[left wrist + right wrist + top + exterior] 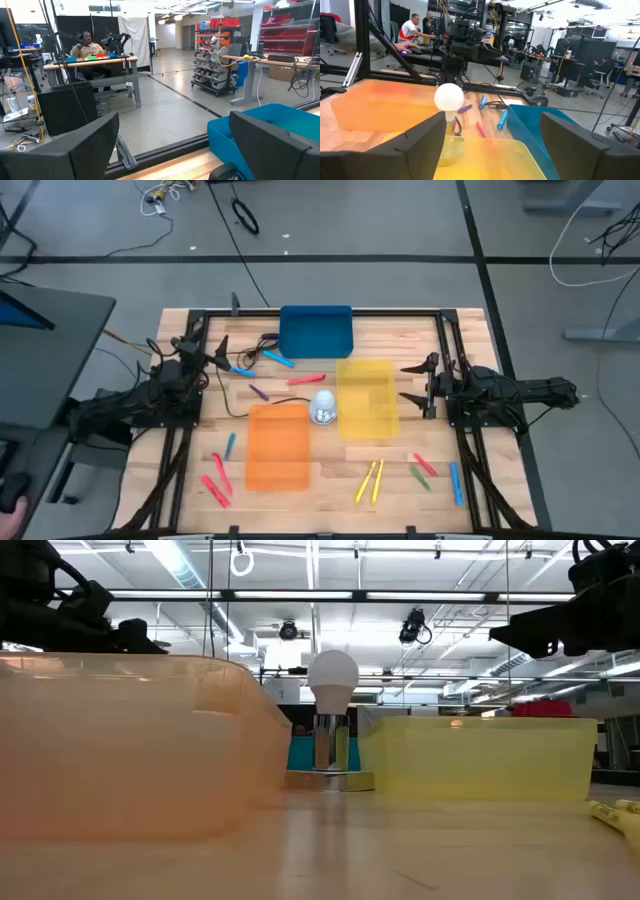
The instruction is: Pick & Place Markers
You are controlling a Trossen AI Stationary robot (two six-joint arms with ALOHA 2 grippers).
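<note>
— Wooden bench (pixel 330 480), three trays, and markers (pixel 370 481) strewn everywhere: two yellow near the front edge, red, green and blue to the right of them, a red and blue bunch (pixel 218 476) at front left, and more lying between the blue tray (pixel 316 330) and the orange tray (pixel 278 445). Where does it go wrong?

— Both arms sit at the sides, nothing picked yet. The left claw (pixel 218 357) stands open near the blue tray's corner, holding nothing; the right claw (pixel 412 383) is open too, just beside the yellow tray (pixel 367 398).

— So the trays are in the way?

— I think so. A claw reaching across could catch a tray wall and shove it. Worse is the light bulb (pixel 323 409) standing upright between the orange and yellow trays; a sweep towards the middle markers could knock it over.

— And the markers themselves?

— Thin and round, so likely to roll from a pinch that lands off-centre. The pairs lie almost touching, so one grab may drag its neighbour along.
</note>
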